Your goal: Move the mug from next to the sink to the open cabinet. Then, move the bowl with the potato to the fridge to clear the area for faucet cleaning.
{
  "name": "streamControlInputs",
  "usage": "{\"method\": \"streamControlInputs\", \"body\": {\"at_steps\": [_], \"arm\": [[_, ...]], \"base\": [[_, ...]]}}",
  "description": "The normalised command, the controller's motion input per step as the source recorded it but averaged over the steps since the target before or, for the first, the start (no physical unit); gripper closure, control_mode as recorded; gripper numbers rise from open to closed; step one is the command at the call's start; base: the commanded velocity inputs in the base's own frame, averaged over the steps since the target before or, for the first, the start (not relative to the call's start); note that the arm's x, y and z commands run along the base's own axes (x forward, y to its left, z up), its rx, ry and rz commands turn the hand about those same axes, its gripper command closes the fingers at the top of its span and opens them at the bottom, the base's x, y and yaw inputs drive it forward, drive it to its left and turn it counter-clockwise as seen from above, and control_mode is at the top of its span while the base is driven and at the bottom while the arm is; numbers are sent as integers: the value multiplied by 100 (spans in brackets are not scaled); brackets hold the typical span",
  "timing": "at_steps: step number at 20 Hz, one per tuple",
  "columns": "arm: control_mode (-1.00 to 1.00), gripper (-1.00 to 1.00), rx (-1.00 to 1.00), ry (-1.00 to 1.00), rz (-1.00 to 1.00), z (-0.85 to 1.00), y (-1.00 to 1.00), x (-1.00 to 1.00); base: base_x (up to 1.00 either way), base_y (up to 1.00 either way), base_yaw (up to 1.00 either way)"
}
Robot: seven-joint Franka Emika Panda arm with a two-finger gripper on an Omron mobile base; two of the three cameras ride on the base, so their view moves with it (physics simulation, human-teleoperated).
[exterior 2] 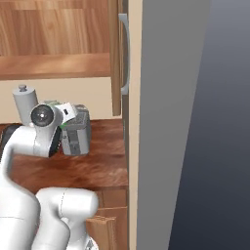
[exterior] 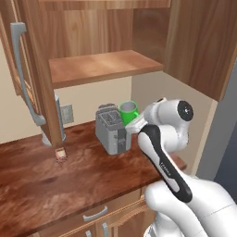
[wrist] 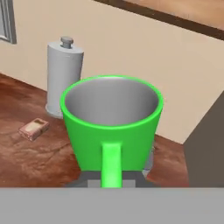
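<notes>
Gripper [wrist: 112, 183] clamped on mug [wrist: 112, 122], lifted beside toaster [exterior: 112, 129]; cabinet shelf [exterior: 102, 67] above awaits; bowl step judged untouched.

Light around me is even and fairly bright, with no single lamp to trace. The mug [wrist: 111, 124] reads crisp at its rim, its grey inside shading darker on one side. The countertop [exterior: 55, 185] carries a dull mottled sheen, no hard glare. The cabinet shelf [exterior: 102, 67] casts no visible shadow on the wall beneath it. The tall panel [exterior 2: 215, 146] darkens gradually toward its lower edge (a smooth gradient). Edges look slightly soft and pixelled throughout; straight lines stay straight.
</notes>
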Motion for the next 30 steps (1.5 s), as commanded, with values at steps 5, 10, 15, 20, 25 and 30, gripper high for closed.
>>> {"method": "streamControlInputs", "body": {"at_steps": [5, 10, 15, 20, 25, 30], "arm": [[-100, 100, 5, -29, 0, 100, 2, 0], [-100, 100, 20, 1, 0, 100, 0, 0], [-100, 100, 19, 49, 0, 100, -2, -1], [-100, 100, 7, 9, 0, 41, 0, -1], [-100, 100, -1, -41, 0, -3, 3, -4], [-100, 100, 0, -19, 0, -1, 1, 11]], "base": [[0, 0, 0], [0, 0, 0], [0, 0, 0], [0, 0, 0], [0, 0, 0], [0, 0, 0]]}}
